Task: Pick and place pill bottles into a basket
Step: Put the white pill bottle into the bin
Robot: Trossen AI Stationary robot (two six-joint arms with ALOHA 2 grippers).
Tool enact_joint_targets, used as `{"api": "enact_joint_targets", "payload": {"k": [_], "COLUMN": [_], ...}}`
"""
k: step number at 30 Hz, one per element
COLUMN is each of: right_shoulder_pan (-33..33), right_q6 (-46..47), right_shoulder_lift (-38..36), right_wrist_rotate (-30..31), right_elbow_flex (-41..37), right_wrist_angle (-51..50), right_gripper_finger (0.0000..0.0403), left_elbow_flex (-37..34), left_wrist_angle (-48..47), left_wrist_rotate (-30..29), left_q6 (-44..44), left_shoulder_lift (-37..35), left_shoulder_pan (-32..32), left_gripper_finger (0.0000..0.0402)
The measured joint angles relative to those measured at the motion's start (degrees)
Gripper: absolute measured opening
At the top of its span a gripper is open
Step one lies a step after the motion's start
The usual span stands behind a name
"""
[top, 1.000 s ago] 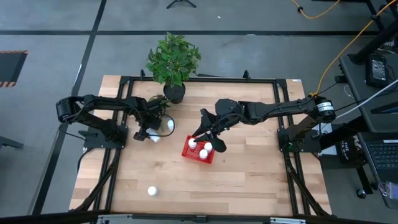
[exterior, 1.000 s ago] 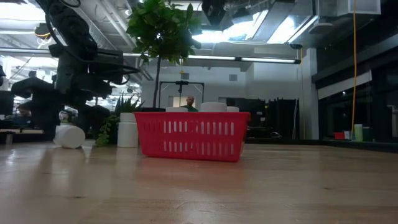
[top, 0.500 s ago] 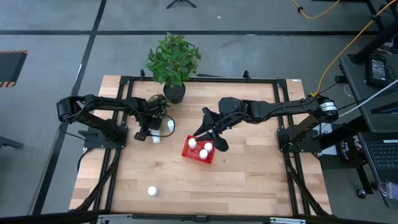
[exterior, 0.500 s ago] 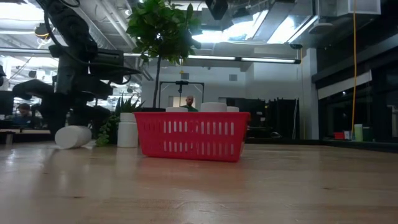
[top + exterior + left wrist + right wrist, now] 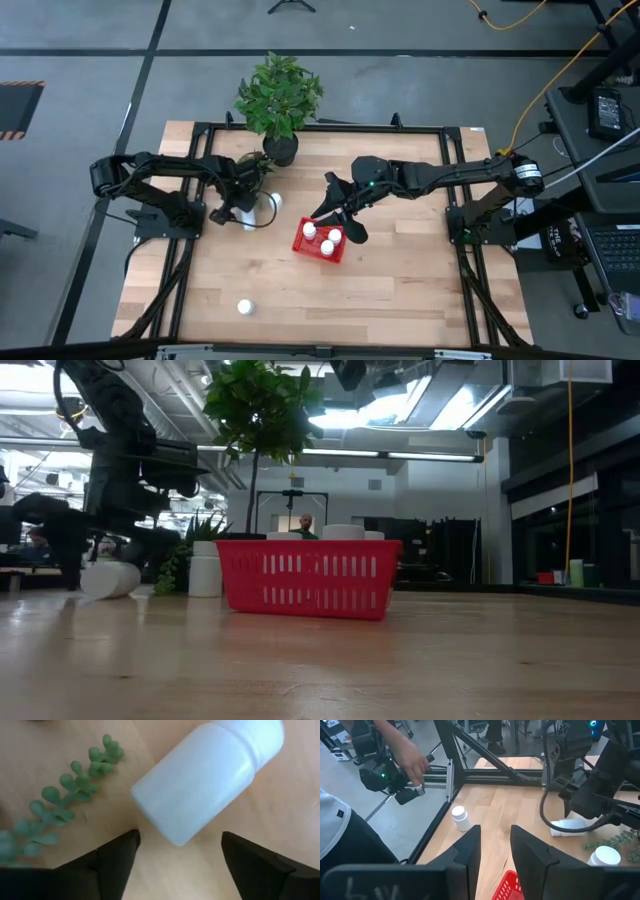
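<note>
Left gripper [image 5: 175, 852] open (low), right gripper [image 5: 495, 852] hovering

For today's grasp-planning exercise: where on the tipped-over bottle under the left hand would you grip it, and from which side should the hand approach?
Grip the tipped bottle across the middle of its round body, not the narrower cap. It lies on its side on the table, so come straight down from above, one finger on each long flank. The left hand hangs open just short of its base; it would probably need to shift along the bottle first.
</note>
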Motion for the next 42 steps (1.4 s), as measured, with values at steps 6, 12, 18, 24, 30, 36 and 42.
{"api": "enact_joint_targets", "payload": {"k": [6, 12, 18, 24, 30, 36, 42], "right_shoulder_pan": [0.0, 0.0, -0.02, -0.02, -0.02, -0.02, -0.02], "right_q6": [-0.01, 0.03, 0.18, 0.19, 0.19, 0.12, -0.01], "right_shoulder_lift": [0.0, 0.0, 0.0, 0.0, 0.0, 0.0, 0.0], "right_wrist_rotate": [0.0, 0.02, 0.01, 0.02, 0.02, 0.02, 0.02], "right_elbow_flex": [0.0, 0.0, 0.0, 0.0, 0.0, 0.0, -0.02], "right_wrist_angle": [0.0, 0.0, 0.0, 0.0, 0.0, 0.0, 0.02], "right_gripper_finger": [0.0108, 0.0108, 0.0108, 0.0108, 0.0108, 0.0108, 0.0108], "left_elbow_flex": [2.12, 4.61, 4.58, 4.61, 4.67, 4.71, 4.74], "left_wrist_angle": [1.09, 3.55, 1.72, 0.54, -0.05, -0.06, 0.08], "left_wrist_rotate": [-7.3, -13.25, -12.35, -13.08, -13.97, -13.9, -13.62], "left_q6": [6.25, 8.47, 10.98, 12.87, 14.7, 13.86, 11.23], "left_shoulder_lift": [0.47, 0.55, 0.52, 0.45, 0.38, 0.35, 0.31], "left_shoulder_pan": [0.02, -0.37, -4.3, -8.09, -12.02, -16.76, -20.8], "left_gripper_finger": [0.0309, 0.0309, 0.0309, 0.0309, 0.0309, 0.0309, 0.0308]}}
